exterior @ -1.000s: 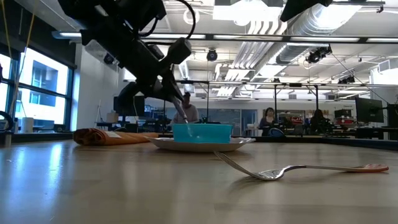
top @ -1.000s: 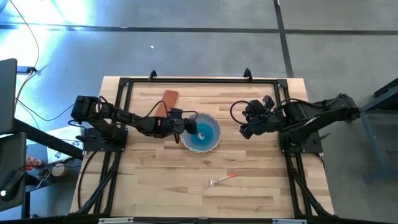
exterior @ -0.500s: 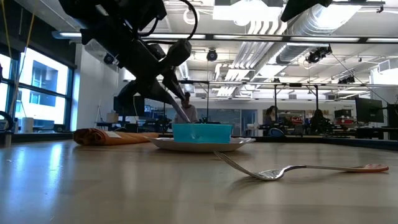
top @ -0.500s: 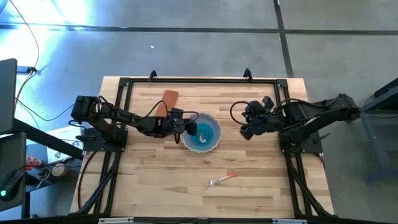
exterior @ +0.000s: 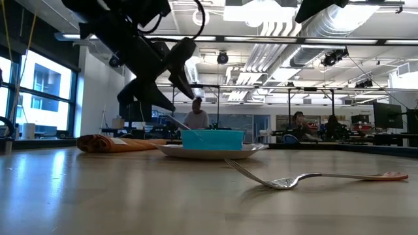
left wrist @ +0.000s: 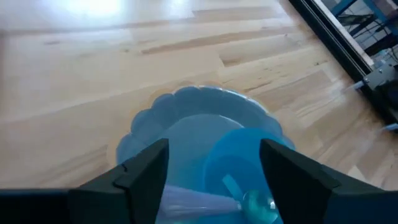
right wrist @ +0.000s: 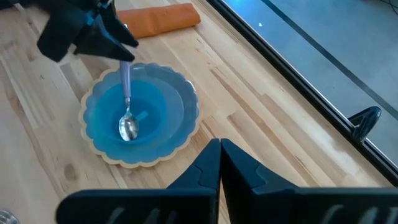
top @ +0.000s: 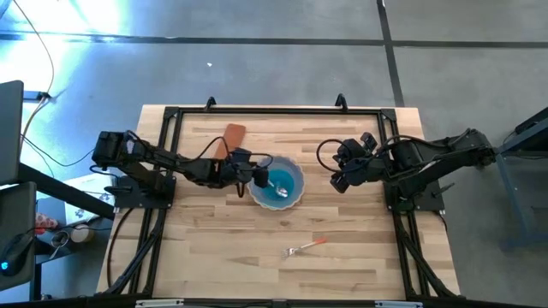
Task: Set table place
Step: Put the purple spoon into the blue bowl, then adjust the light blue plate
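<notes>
A blue bowl (top: 281, 185) stands on a scalloped blue plate (top: 300, 171) at the middle of the light-wood table (top: 214, 257). A metal spoon (right wrist: 127, 102) lies in the bowl, its scoop (right wrist: 129, 129) on the bottom and its handle (left wrist: 186, 200) leaning on the bowl's left rim. My left gripper (top: 259, 177) is open just above the handle's end and holds nothing; it also shows in its wrist view (left wrist: 213, 149). My right gripper (top: 336, 178) is shut and empty to the right of the plate, and its wrist view (right wrist: 219, 146) shows it too.
A metal fork (top: 306, 247) with a pinkish handle lies on the table nearer the front edge. A folded orange napkin (top: 233, 137) lies behind and left of the plate. A black rail frame (top: 274, 109) edges the tabletop.
My left gripper has opened and let go of the spoon. The spoon, held steeply into the bowl before, now lies in it with its handle on the rim.
</notes>
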You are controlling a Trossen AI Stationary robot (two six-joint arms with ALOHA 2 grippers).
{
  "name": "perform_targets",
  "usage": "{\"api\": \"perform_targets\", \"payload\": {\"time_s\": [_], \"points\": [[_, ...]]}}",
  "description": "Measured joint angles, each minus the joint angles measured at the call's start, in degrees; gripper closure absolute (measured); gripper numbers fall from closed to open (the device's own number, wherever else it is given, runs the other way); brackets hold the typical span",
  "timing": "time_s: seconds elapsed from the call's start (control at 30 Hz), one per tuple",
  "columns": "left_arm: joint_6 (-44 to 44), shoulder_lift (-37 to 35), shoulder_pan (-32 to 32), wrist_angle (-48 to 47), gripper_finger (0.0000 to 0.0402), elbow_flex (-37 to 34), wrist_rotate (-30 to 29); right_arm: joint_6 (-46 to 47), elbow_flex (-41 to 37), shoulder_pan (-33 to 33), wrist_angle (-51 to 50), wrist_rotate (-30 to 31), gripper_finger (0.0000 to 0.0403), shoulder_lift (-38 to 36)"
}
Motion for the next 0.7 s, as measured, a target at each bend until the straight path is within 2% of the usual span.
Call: {"api": "perform_targets", "payload": {"time_s": [0.3, 0.53, 0.7], "points": [[3.15, -9.7, 0.02, -7.64, 0.015, -0.01, -6.37, 0.61, 0.0, 0.0, 0.01, 0.0, 0.0402, 0.02], [9.85, -19.64, 0.0, -11.25, 0.0176, 0.0, -6.34, 0.67, 0.07, 0.0, 0.55, -4.33, 0.0402, 1.35], [11.35, -26.72, -0.02, -20.81, 0.0193, -0.01, -5.74, -0.91, 0.06, -1.05, 2.82, -8.0, 0.0402, 4.82]]}}
